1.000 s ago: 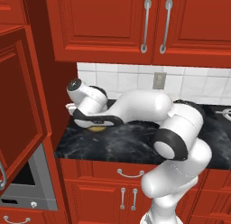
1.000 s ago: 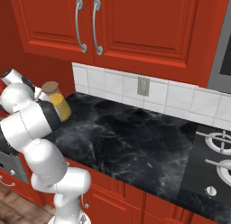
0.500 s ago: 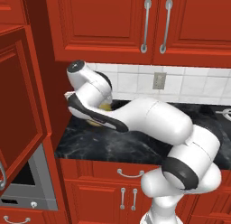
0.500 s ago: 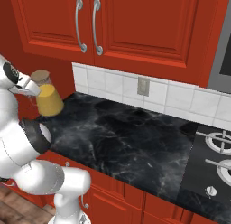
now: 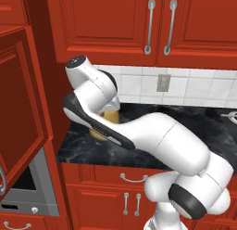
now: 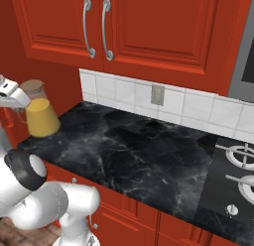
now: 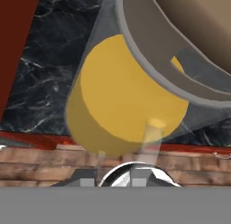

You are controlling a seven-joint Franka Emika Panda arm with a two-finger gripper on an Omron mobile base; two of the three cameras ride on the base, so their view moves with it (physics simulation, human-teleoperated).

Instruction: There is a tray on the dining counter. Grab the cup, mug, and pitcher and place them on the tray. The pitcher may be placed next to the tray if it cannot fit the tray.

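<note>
I see my end effector (image 6: 20,103) clamped narrow on the pitcher (image 6: 40,116), lifted above the black tabletop (image 6: 149,155), at nine o'clock.

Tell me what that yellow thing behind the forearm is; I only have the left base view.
Observer: The right base view shows the pitcher, filled with yellow and topped by a tan lid, at the left end of the black counter.
Operator: Confirm the grip.
Observer: In the hand view the gripper sits at the pitcher's clear handle, which runs down towards its fingertips. It looks held.
</note>
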